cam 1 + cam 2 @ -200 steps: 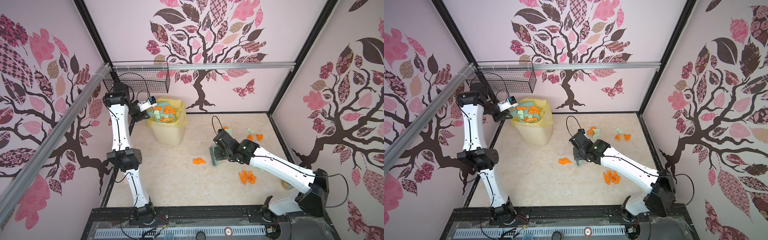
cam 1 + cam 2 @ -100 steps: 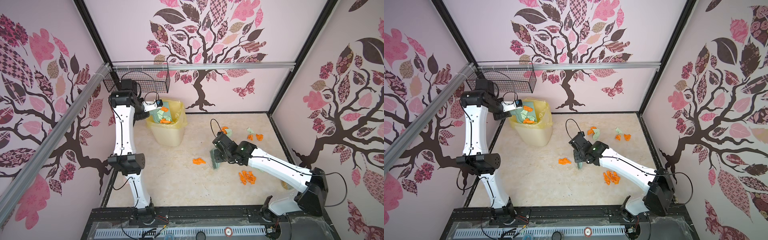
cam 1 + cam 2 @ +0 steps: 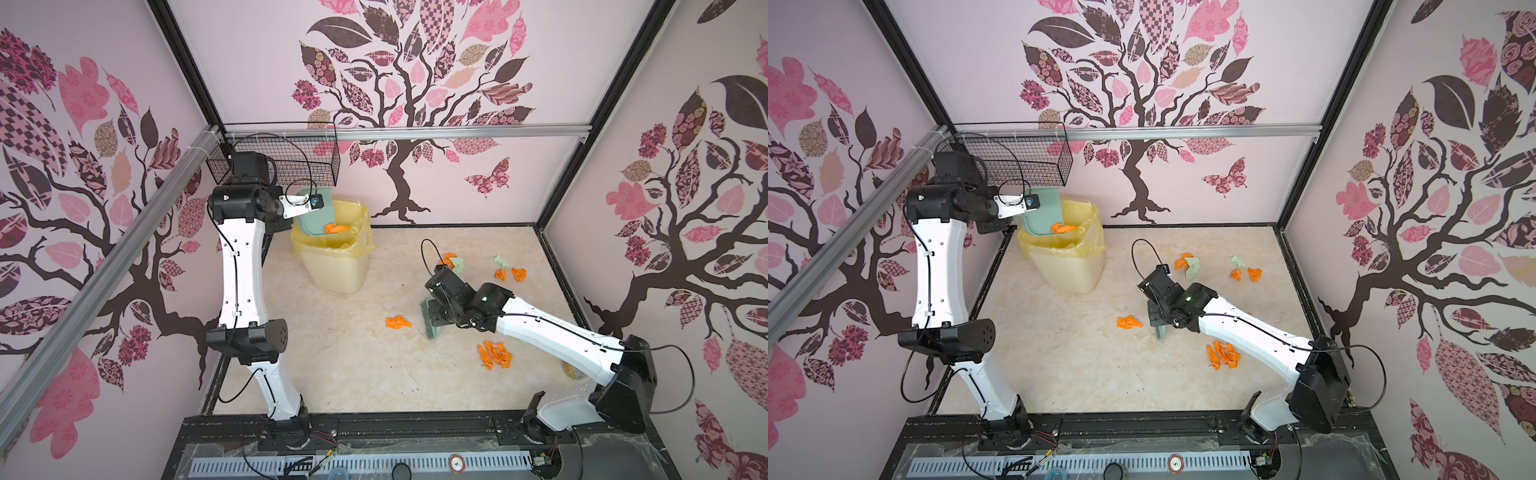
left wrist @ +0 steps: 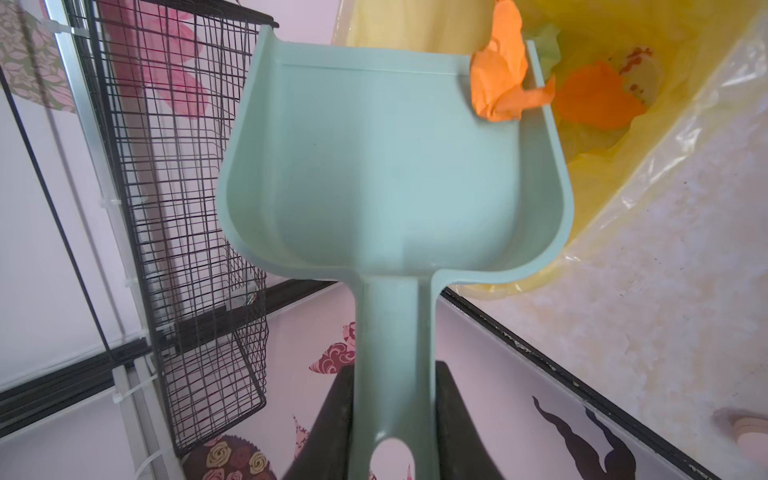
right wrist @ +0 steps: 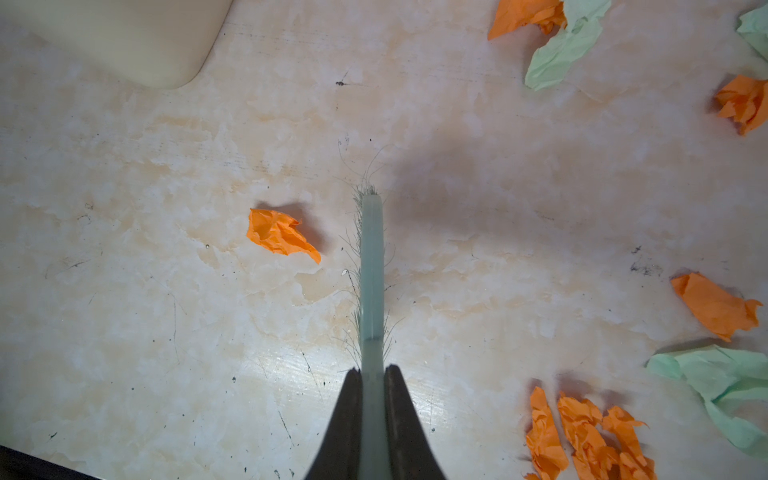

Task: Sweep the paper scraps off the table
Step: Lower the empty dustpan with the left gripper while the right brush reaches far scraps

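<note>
Finding 1: the left gripper is clamped on the handle of the teal dustpan, one dark finger on each side of the handle. In both top views the dustpan is held raised and tilted over the mouth of the bin, which carries a yellow liner. The bin stands at the table's far left corner, below the wire basket.

Finding 2: one orange wad sits at a front corner of the dustpan. More orange and green paper lies inside the bin.

Finding 3: the right gripper is closed narrow on the spine of the teal brush. Its bristles point down at the table; contact cannot be confirmed.

Finding 4: several paper scraps lie on the table:
- a single orange wad just beside the brush, on the bin side
- an orange cluster near the right arm's forearm
- an orange and green pair beyond the right wrist
- one green wad and two orange wads toward the far right

The near part of the table shows only marks and scratches
</note>
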`<state>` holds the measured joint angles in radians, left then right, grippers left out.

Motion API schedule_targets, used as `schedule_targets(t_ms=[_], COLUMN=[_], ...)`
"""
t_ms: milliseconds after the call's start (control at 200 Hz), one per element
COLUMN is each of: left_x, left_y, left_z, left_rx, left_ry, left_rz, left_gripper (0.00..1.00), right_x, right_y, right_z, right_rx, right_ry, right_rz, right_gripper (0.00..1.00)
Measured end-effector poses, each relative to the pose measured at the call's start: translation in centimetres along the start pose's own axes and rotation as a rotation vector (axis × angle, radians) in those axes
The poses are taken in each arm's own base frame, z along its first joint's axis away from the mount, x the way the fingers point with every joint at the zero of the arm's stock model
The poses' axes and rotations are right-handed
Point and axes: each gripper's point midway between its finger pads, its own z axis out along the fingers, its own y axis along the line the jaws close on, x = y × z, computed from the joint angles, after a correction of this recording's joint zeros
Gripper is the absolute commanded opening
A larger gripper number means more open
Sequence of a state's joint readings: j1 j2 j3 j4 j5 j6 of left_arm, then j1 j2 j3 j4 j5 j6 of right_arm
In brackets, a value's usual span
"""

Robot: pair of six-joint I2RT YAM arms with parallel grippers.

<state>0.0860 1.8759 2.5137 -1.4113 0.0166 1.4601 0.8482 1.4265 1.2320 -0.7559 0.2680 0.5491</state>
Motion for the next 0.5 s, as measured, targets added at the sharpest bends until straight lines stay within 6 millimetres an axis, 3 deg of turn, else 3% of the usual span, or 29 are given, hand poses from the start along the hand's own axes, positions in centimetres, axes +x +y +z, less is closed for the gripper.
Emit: schedule_targets(t_ms=[345, 500], left_x=[0.1, -0.8], left_y=[0.1, -0.1], left_z=[-1.2, -4.4], left_rx=[-0.022, -0.037], left_ry=[0.005, -0.073], left_rz=[0.015, -0.045], left_gripper=[0.0, 0.0], right_x=[-0.3, -2.0], right_y=[-0.4, -1.0], right_z=[-0.4, -1.7], right_rx=[0.016, 0.061], right_ry=[-0.017, -0.067], right_rz=[-0.008, -0.079], right_gripper=[0.0, 0.0])
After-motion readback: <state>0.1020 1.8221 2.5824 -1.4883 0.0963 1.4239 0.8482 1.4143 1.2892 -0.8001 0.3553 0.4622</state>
